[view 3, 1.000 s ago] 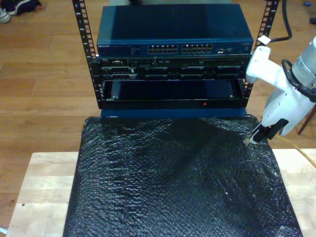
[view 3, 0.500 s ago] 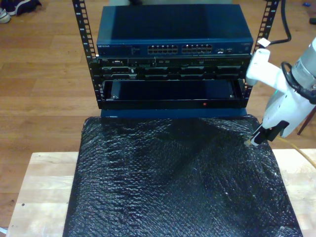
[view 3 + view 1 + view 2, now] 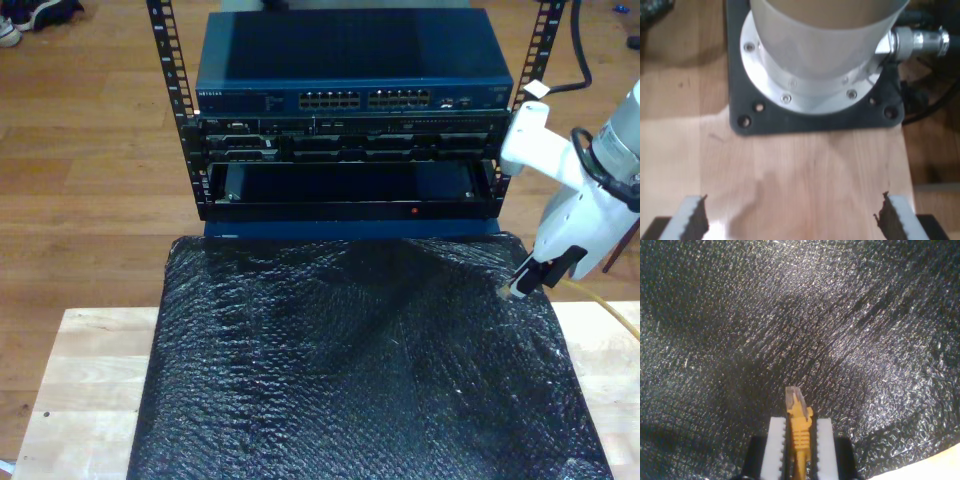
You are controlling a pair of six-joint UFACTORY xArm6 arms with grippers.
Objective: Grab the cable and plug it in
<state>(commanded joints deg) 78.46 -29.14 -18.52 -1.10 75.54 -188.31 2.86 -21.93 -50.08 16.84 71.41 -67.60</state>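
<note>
My second gripper [image 3: 799,440] pinches the cable [image 3: 799,427] behind its clear plug [image 3: 794,397], above the mat's [image 3: 330,370] three o'clock edge in the exterior view. Carry it level toward the switch [image 3: 350,95] at twelve, plug leading. The mat is crinkled and glossy, the pads ribbed. My first gripper [image 3: 790,220] is spread.

Open black mat [image 3: 360,370] between my second gripper [image 3: 522,282] and the rack [image 3: 350,150] beyond, switch [image 3: 350,70] on top.
</note>
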